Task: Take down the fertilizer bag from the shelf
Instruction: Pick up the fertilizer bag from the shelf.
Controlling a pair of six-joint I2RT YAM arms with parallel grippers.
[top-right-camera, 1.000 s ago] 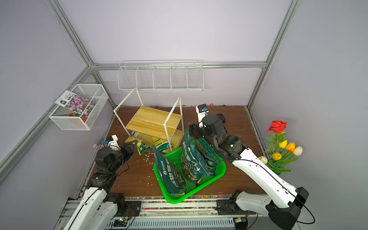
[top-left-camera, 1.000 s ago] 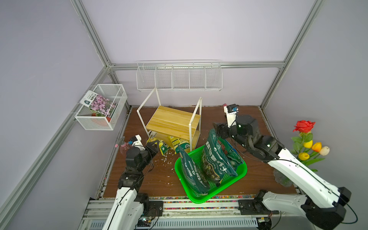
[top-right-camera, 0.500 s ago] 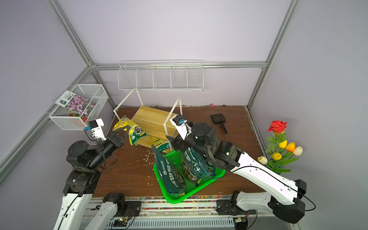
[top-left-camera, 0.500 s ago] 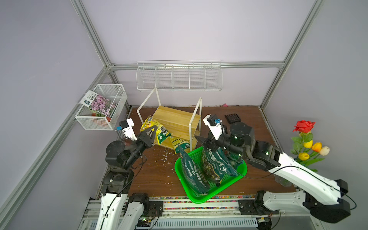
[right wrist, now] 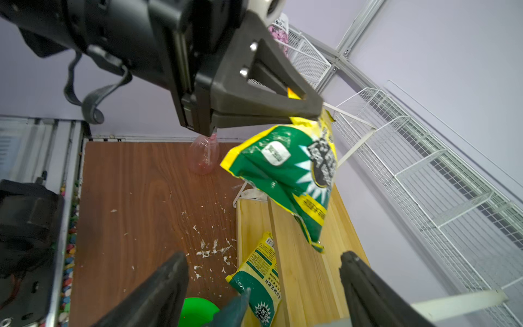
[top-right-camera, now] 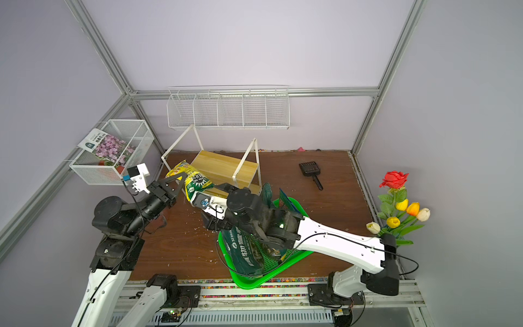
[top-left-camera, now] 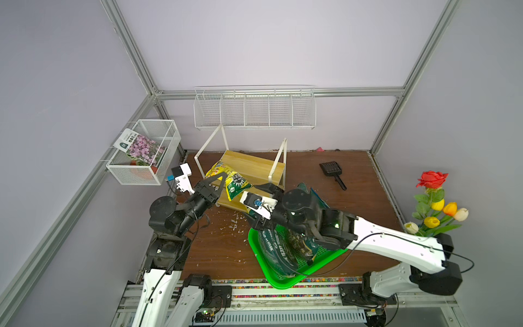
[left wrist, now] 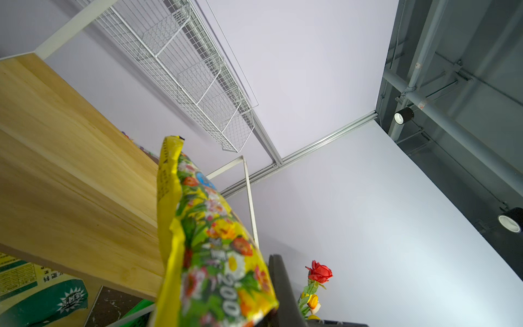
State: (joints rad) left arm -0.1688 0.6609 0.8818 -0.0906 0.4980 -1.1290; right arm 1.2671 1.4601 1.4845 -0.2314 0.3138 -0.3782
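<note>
1. Location: the glossy yellow-and-green plastic fertilizer bag (top-left-camera: 230,182) is hanging in the air over the 8 o'clock corner of the small two-tier shelf of light yellow wooden boards on a thin white metal frame (top-left-camera: 256,167), in both top views.
2. The left gripper (right wrist: 311,113) is clamping the bag's yellow top seam, with its jaws pressed together on the film.
3. The right gripper (right wrist: 264,254) is moving in at about 4 o'clock of the bag. Its jaws are spread wide, gripping nothing and pointing toward the bag.
4. Handling, as a judgement: the bag is sagging and creasing below the seam, so it is probably soft and lightly filled, with slippery film. The flat sealed seam is offering the firmest hold. The free lower corner is the likely point for a second hold.
5. Limits of view:
   - The bag's lower corner is hanging over the top board, and contact cannot be confirmed.
   - A second yellow-and-green printed bag (right wrist: 259,283) is lying on the lower board, partly covered.
   - The right arm is masking much of the green plastic basket (top-left-camera: 283,283).
</note>
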